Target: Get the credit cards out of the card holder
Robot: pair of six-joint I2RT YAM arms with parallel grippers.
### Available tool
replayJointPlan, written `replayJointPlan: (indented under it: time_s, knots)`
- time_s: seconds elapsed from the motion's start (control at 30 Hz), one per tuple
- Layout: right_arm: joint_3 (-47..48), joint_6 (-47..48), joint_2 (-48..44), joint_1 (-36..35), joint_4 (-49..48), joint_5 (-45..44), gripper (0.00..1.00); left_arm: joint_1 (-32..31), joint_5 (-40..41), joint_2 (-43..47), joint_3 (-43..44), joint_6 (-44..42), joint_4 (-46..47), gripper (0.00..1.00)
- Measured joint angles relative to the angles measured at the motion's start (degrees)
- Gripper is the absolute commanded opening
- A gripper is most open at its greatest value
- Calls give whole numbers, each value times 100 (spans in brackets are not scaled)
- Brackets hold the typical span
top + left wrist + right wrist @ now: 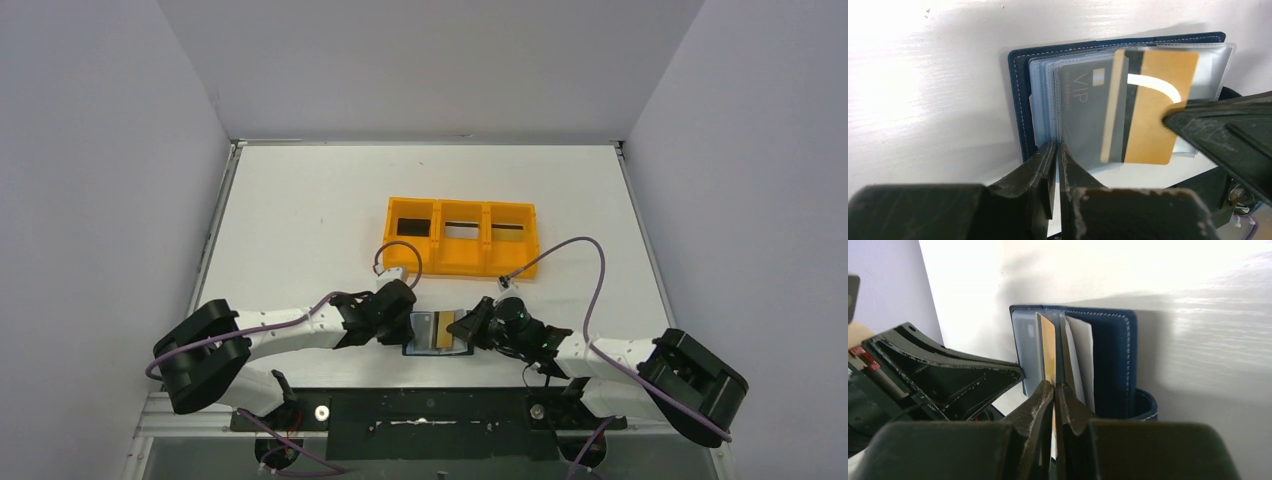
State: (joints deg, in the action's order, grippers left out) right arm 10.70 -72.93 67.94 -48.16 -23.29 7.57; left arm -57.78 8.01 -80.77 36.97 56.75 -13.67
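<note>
Card holder (420, 331) lies open at lower centre of the overhead view, both arms stretched low toward it. Left gripper (1054, 150) is narrow, nipping its left edge — exact contact unclear. Right gripper (1054, 387) is clamped on a gold card (1048, 345) standing edge-on, its lower part hidden.

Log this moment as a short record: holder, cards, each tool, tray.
card holder: lying open on the table, near the arm bases
gold card: partly out of its clear sleeve
grey VIP card: inside a sleeve
left tool: shut on the holder's sleeve edge
right tool: shut on the gold card
orange tray: beyond the holder, three compartments
</note>
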Motion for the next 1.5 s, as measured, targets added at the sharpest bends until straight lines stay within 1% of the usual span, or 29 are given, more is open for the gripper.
replayJointPlan:
  time_s: [0.1,0.23,0.5,0.6,0.67,0.8,0.93,0.97,1.07,1.13,1.2,1.33,1.43,1.5]
  knots:
    - [0,20,-168,68,173,-122,3,2,46,26,15,-37,-111,16]
    - [0,55,-101,101,229,-133,0,11,94,31,83,-131,-415,25]
    - [61,68,223,101,57,-83,0,11,168,103,433,-302,-833,33]
    - [63,68,223,101,52,-74,1,11,160,262,581,-374,-780,38]
    - [63,68,223,101,52,-74,1,13,85,369,612,-448,-599,39]
    - [66,66,221,101,55,-74,2,15,-203,350,616,-542,-155,39]
    - [66,66,201,101,59,-72,6,13,-446,-68,695,-597,101,37]
    - [66,66,190,101,59,-74,8,13,-492,-212,713,-597,127,35]
    - [63,57,184,131,55,-72,15,13,-535,-562,713,-586,129,26]
    - [37,50,184,136,44,-72,17,13,-555,-669,715,-544,181,21]
    - [-35,39,192,153,-20,-48,17,13,-538,-704,715,-505,184,18]
    - [-160,-20,302,208,-291,50,17,11,-518,-734,717,-457,186,15]
    - [-234,-70,358,212,-505,90,22,11,-501,-737,715,-435,181,14]
    - [-273,-103,369,232,-625,120,24,11,-492,-737,713,-428,177,13]
